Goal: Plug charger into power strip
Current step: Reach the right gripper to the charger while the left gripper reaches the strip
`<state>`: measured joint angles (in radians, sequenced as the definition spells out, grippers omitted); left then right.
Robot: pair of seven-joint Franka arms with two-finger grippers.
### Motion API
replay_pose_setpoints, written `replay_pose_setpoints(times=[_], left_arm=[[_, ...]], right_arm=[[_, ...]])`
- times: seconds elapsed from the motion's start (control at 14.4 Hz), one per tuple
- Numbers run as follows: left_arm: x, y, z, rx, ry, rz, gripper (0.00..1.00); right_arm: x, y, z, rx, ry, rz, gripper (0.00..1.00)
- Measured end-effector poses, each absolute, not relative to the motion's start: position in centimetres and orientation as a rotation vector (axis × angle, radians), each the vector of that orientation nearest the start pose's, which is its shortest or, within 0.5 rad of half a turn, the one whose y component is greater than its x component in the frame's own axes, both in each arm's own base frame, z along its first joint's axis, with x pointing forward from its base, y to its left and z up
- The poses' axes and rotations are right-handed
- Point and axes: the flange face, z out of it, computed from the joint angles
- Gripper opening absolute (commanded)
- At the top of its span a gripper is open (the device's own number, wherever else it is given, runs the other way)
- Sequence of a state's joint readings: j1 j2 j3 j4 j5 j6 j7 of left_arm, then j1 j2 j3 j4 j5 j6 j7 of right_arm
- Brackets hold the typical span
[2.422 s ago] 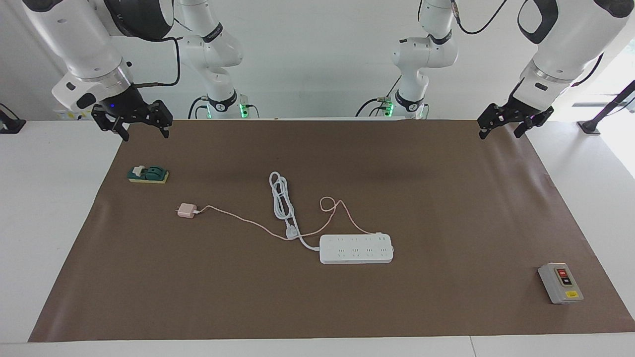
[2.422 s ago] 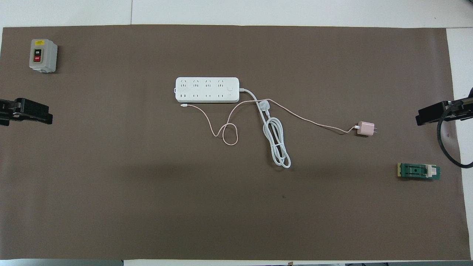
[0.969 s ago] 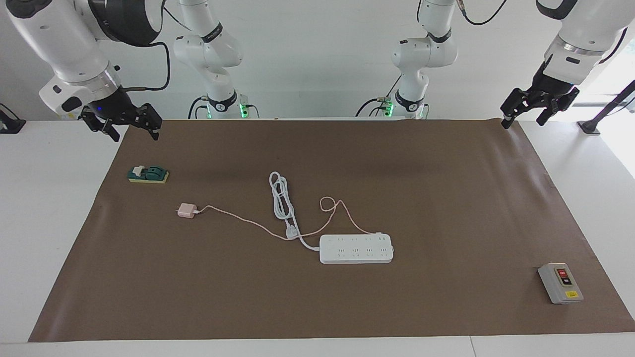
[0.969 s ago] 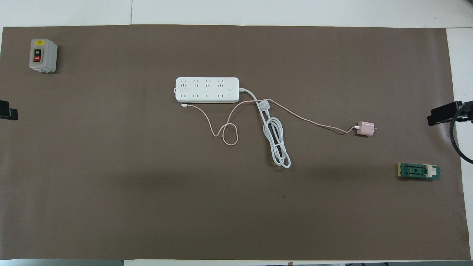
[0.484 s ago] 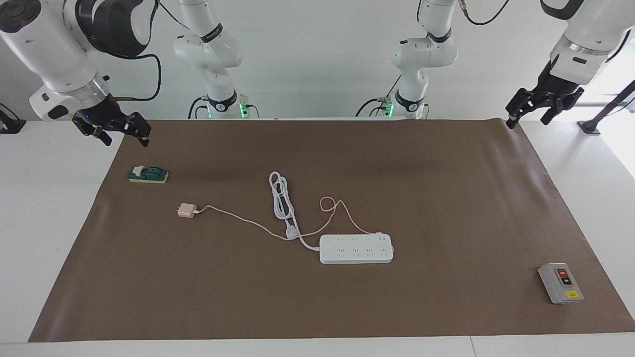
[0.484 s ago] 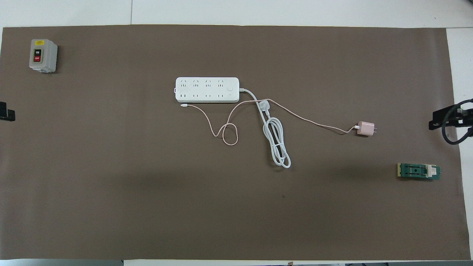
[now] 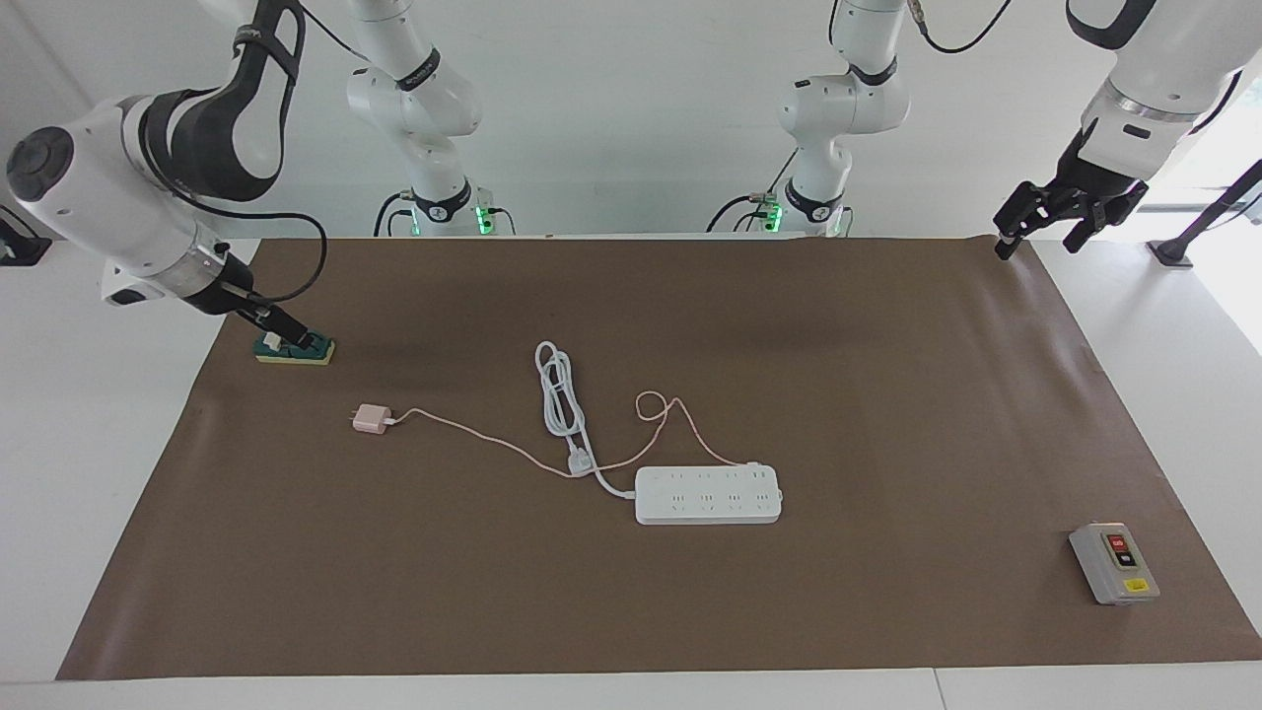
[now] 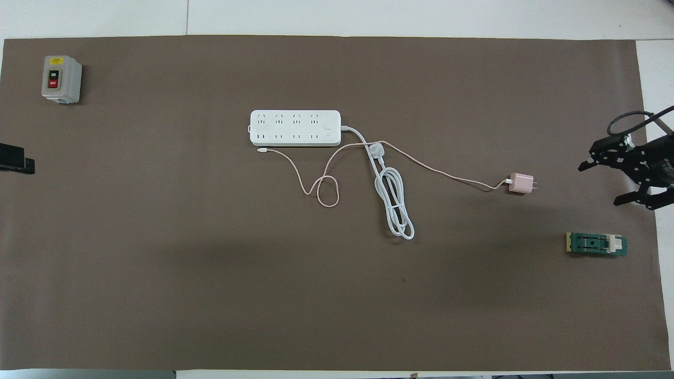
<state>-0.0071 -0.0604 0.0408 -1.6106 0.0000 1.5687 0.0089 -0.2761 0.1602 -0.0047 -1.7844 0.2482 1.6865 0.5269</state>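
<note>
Half the left gripper (image 8: 21, 164) cropped.

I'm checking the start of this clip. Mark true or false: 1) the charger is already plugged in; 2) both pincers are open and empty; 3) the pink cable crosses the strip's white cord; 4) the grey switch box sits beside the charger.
1) False: the charger lies on the mat, apart from the power strip.
2) True: right pincer and left pincer are open and hold nothing.
3) True: the pink cable crosses the white cord.
4) False: the grey box is at the left arm's end.
</note>
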Motion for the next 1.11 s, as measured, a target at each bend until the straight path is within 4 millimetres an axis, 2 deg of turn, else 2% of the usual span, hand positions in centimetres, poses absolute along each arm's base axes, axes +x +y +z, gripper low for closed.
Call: replay_pose_setpoints(times=[0.21,0.42,0.55,0.76,0.9,1.11], left_arm=[[53.8,0.9,63.4,-3.144,-0.01,-0.016,1.0],[54.2,-0.6,62.3,-3.144,0.032,0.037,1.0],[54.6,-1.4,61.6,-3.15,0.052,0.074,1.0],[56.2,-3.0,60.2,-3.267,0.062,0.178,1.0],[57.1,-4.1,59.5,-3.319,0.09,0.25,1.0],[58.1,-7.4,57.6,-3.425,0.191,0.343,1.0]], right_arm=[[57.4,-13.8,41.7,-2.335,1.531,0.448,1.0],[57.9,-13.7,38.3,-2.14,1.662,0.539,1.0],[58.0,-15.0,35.7,-2.02,1.7,0.6,1.0],[58.1,-16.1,32.8,-1.868,1.727,0.667,1.0],[58.1,-15.9,31.2,-1.835,1.731,0.705,1.0],[57.6,-15.4,28.6,-1.827,1.701,0.758,1.0]])
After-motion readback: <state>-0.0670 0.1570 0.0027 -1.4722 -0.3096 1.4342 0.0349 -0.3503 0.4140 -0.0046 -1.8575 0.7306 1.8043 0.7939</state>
